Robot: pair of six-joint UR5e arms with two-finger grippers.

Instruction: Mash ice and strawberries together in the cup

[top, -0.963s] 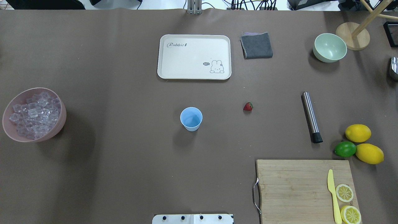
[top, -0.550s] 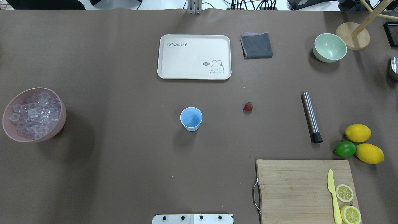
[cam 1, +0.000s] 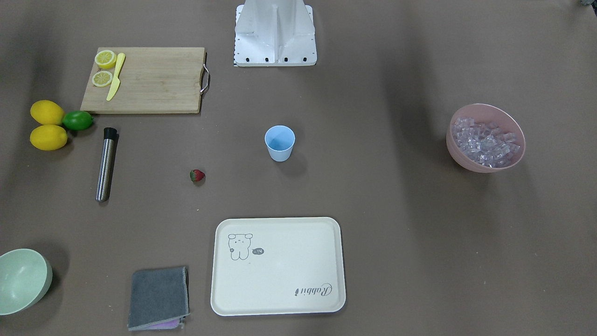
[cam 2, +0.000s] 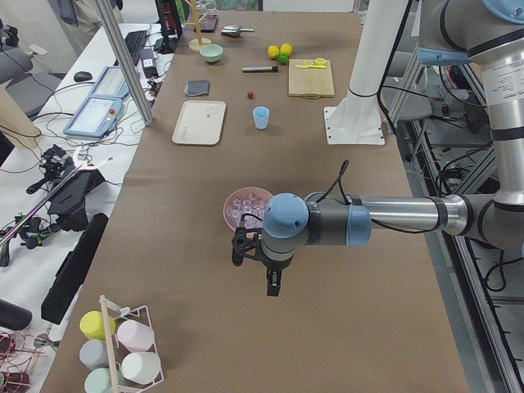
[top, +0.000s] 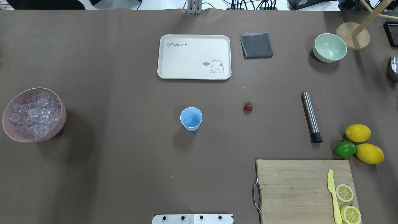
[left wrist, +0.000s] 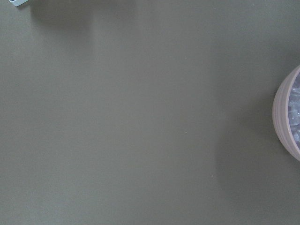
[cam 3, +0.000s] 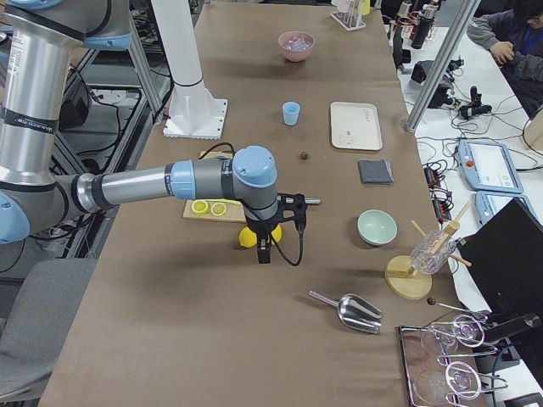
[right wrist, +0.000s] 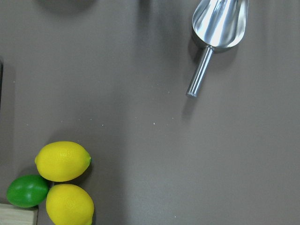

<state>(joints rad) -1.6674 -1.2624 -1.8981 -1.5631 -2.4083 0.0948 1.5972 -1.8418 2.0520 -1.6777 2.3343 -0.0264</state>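
Left end effector (cam 2: 272, 285) and right end effector (cam 3: 264, 251) hang over the table (cam 2: 196, 311); open or closed, I cannot tell. Cup (top: 191, 118) stands mid-frame, strawberry (top: 247, 106) right of it, ice (top: 34, 114) in bowl (top: 62, 119) at left edge.

Brown-covered table (top: 124, 171), light-blue cup (top: 191, 119) upright near its middle, strawberry (top: 247, 106) apart from it, pink bowl (top: 59, 127) of ice (top: 34, 115), cream tray (top: 186, 62), grey cloth (top: 256, 46), green bowl (top: 329, 46), steel rod (top: 310, 115), lemons (top: 358, 133), lime (top: 345, 149), cutting board (top: 292, 186)
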